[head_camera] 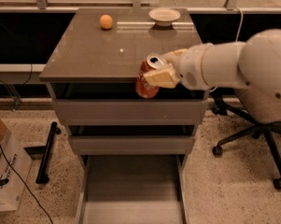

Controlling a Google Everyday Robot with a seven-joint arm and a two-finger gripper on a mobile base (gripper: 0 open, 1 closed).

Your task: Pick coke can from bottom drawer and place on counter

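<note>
Nearest us, the bottom drawer (130, 190) stands pulled open. Above it, our hand (159, 69) grips the coke can (144, 87), which is tilted and overlaps the near edge of the bench (93, 55), right of centre. At the bench's far side we see an orange ball (106, 21) on the left and a white bowl (164, 16) on the right.

No writing was legible, not even on the red can (145, 90) clamped in the jaws at the bench's (93, 55) front edge.
</note>
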